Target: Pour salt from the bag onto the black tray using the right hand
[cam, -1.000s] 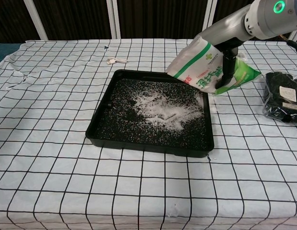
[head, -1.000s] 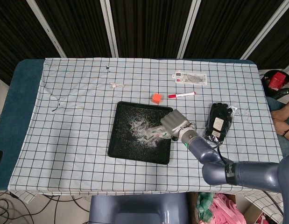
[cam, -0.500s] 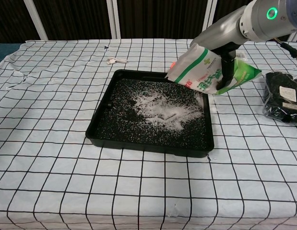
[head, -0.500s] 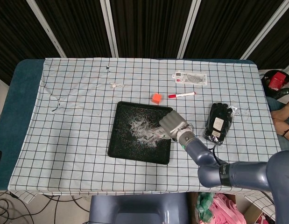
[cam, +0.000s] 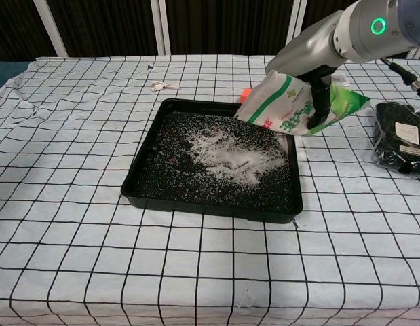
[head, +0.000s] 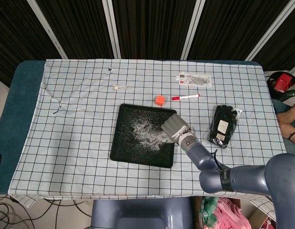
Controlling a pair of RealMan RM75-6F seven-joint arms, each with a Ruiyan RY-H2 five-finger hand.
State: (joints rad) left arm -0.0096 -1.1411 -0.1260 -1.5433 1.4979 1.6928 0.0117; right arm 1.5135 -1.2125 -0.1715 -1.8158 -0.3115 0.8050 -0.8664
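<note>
The black tray (cam: 143,178) (head: 119,143) lies mid-table with a white heap of salt (cam: 230,153) (head: 145,132) spread across its middle and right part. My right hand (cam: 317,75) (head: 174,129) grips the white and green salt bag (cam: 294,107) above the tray's far right corner. The bag is tilted with its lower end over the tray. In the head view the hand covers most of the bag. My left hand shows in neither view.
An orange cube (head: 159,100) and a red marker (head: 184,97) lie behind the tray. A black packet of gloves (head: 222,125) (cam: 402,137) sits to the right. A flat packet (head: 195,79) and a small white cable (head: 120,87) lie near the far edge.
The right hand has turned slightly in place. The salt heap looks about the same.
</note>
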